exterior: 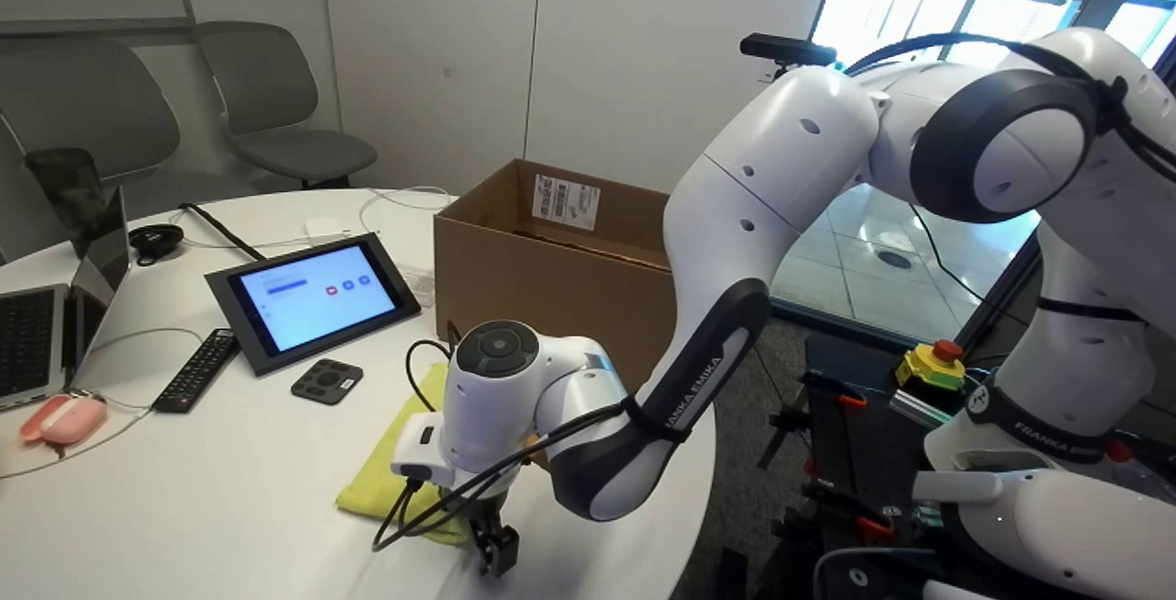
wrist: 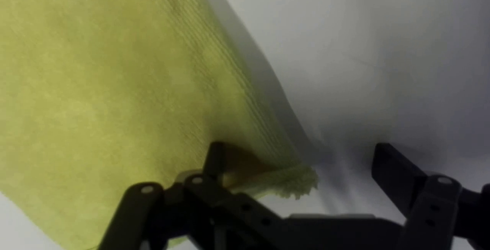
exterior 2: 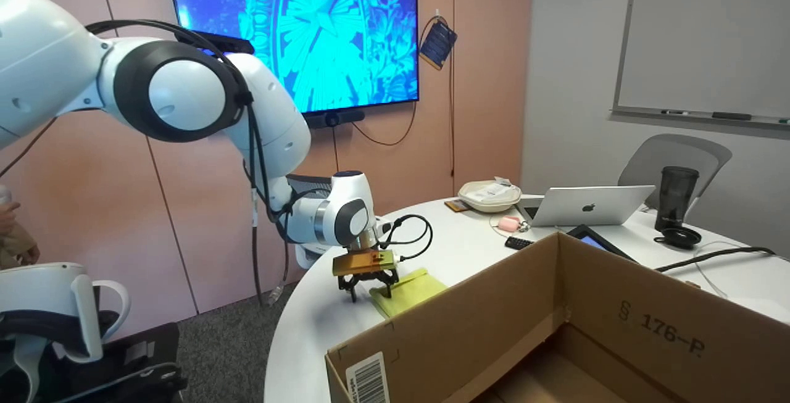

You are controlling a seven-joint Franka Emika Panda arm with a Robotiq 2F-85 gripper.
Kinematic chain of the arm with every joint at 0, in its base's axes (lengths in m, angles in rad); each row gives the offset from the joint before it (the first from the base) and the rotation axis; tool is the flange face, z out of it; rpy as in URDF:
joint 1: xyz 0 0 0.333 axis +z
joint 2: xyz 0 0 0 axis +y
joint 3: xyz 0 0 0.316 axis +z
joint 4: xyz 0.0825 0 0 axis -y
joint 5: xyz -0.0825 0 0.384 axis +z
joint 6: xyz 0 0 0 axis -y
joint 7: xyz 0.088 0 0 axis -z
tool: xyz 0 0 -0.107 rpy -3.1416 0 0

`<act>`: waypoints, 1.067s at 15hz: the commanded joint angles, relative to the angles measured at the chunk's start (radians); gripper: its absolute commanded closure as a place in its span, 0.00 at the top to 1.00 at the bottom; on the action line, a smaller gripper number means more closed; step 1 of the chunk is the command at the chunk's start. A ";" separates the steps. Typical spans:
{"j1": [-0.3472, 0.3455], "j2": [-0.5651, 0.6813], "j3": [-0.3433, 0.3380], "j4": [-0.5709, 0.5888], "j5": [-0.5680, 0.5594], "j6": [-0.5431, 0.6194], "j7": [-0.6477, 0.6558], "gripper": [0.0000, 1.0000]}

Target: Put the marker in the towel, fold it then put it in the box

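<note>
Claw (wrist: 299, 154) low over the table (exterior: 230, 508), jaws spread wide: in the wrist view 1 finger (wrist: 215, 162) is over the towel (wrist: 115, 89) and the opposite finger (wrist: 396, 177) over bare table, a corner of the towel between the 2. Whether the finger over the towel touches it, I cannot tell.

From the left in an exterior view, a laptop (exterior: 28, 343) sits near the table's far left edge, a dark tumbler (exterior: 64, 188) behind its screen and a pink case (exterior: 66, 420) just beside its base. Next, a black remote (exterior: 195, 370) lies slantwise beside the left side of a tablet (exterior: 317, 297) with a lit screen; a small dark keypad (exterior: 327, 381) lies just off the tablet's near edge.

Right of these, toward the table's right edge, the yellow-green towel lies folded in layers, partly hidden by the arm (exterior: 735, 186); at the corner by the claw a dark gap shows between layers. Where the marker lies, I cannot tell.

Further right, the brown box (exterior: 551, 274) stands upright at the table's far right edge, its top uncovered and part of it hidden behind the arm, with a white label (exterior: 565, 202) on the inside of its far wall. Past the table's right edge is a red-and-yellow stop button (exterior: 931, 368).
</note>
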 commanded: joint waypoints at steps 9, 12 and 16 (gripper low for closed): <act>0.004 0.078 -0.018 0.111 -0.017 0.007 0.007 1.00; -0.002 0.092 -0.015 0.128 -0.006 -0.006 0.013 0.73; -0.017 0.075 -0.008 0.123 0.004 -0.016 0.018 0.52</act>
